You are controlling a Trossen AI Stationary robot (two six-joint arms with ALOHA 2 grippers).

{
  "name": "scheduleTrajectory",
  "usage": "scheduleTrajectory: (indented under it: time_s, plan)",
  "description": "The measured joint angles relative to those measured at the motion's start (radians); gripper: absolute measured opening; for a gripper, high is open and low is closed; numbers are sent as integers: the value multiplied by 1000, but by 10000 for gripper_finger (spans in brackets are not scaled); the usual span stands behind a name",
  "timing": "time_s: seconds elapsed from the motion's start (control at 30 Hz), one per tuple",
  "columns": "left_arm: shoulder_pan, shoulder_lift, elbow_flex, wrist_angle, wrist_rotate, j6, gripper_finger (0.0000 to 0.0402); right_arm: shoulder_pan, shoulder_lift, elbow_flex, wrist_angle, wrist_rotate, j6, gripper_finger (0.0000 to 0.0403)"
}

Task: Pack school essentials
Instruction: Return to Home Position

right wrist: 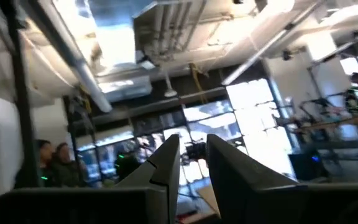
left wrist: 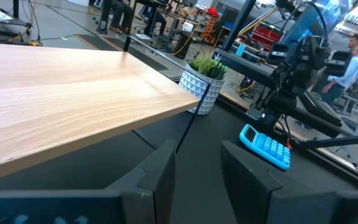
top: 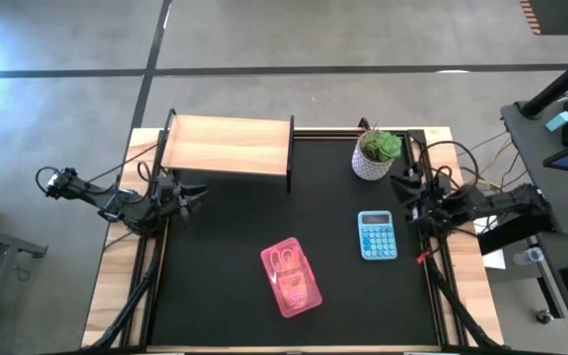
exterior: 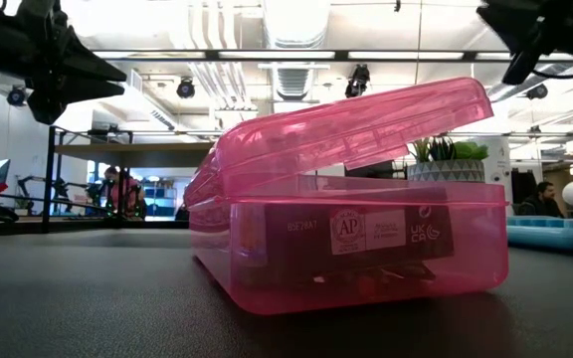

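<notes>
Translucent pink pencil box (top: 291, 278) sits lower centre on the black tabletop (top: 215, 266), lid (exterior: 346, 124) slightly ajar; left gripper (top: 193, 194) and right gripper (top: 405, 189) fingers both narrowly parted.

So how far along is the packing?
Nearly done. The crayon box shows inside the pink pencil box, though its lid rests ajar in the low view. Left gripper and right gripper sit back at the table edges, empty. Possibly only pressing the lid shut remains.

Plastic, wood, matt black
Pencil box (exterior: 346, 204) glossy translucent plastic; shelf (left wrist: 61, 87) smooth pale wood; tabletop (top: 215, 227) matt, perhaps rubber
</notes>
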Motion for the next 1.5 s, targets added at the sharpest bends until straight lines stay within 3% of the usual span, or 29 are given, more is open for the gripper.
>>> scheduleTrajectory:
  time_s: [0.23,0.43,0.8,1.5]
  plan:
    - [0,0,0,0,0,0,111,-61,-29,0,-3,3,37,70]
    - [0,-1,0,0,0,0,111,-61,-25,0,-8,1,-10,70]
    - [0,0,0,0,0,0,111,-61,-25,0,-8,0,121,70]
    - [0,0,0,0,0,0,111,-61,-24,0,-8,0,119,70]
